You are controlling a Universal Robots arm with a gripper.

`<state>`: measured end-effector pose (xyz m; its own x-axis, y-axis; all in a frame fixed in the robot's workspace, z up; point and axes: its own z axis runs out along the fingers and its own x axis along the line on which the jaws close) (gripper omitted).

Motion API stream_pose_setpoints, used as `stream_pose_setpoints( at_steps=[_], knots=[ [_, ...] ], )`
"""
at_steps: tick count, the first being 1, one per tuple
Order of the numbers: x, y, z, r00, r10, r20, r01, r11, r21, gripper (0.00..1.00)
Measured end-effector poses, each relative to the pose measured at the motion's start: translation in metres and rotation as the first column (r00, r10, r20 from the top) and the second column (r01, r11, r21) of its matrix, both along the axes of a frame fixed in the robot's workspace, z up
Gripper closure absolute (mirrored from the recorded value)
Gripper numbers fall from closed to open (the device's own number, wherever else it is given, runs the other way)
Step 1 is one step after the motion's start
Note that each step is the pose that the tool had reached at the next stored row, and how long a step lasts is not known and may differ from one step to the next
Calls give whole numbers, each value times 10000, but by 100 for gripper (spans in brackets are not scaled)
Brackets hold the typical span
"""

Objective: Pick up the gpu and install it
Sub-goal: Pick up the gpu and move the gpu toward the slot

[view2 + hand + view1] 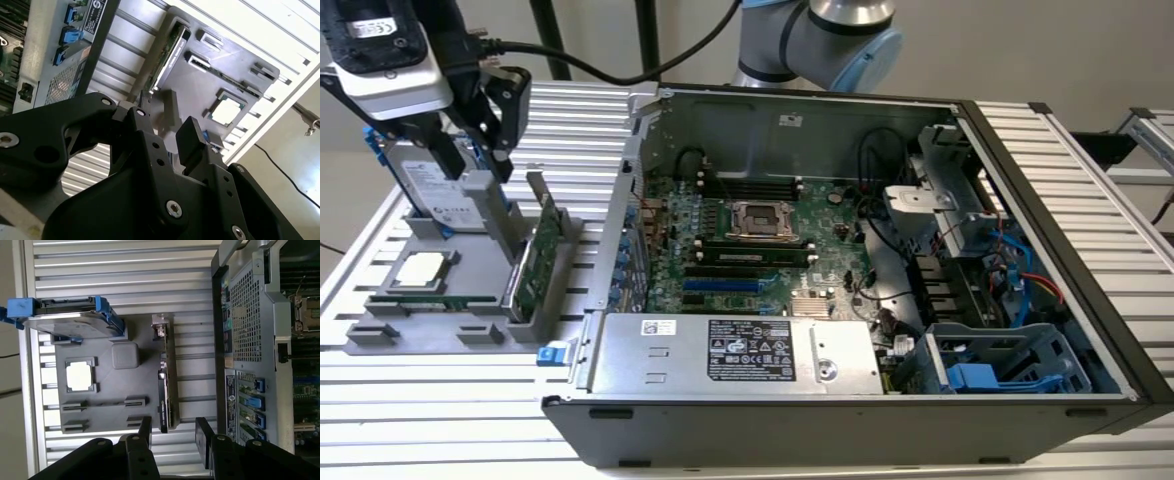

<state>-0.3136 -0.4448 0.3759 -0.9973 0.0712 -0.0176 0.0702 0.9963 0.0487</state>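
On the exterior view's left, I have the end effector [474,148] hovering above the grey holder [400,335] on the slatted surface [440,400], near the blue-framed hard drive [438,195]. In the first wrist view its fingers [146,429] stand apart with nothing between them. Just beside the drive, the gpu [540,255] stands on edge in the holder, not yet touched or lifted. Further toward the exterior view's right, the open computer case [1067,250] lies with its motherboard [761,240] exposed and the blue slot [720,284] unfilled. I judge the task barely begun: both grasp and install remain.
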Motion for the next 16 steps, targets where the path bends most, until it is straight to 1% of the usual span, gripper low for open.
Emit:
stream_pose_setpoints(
  at_steps=[8, 16],
  knots=[
    [0, 0, -38, 10000, 0, -1, 0, 10000, 0, 0],
    [0, 0, -58, 10000, 0, 0, 0, 10000, 0, 0]
  ],
)
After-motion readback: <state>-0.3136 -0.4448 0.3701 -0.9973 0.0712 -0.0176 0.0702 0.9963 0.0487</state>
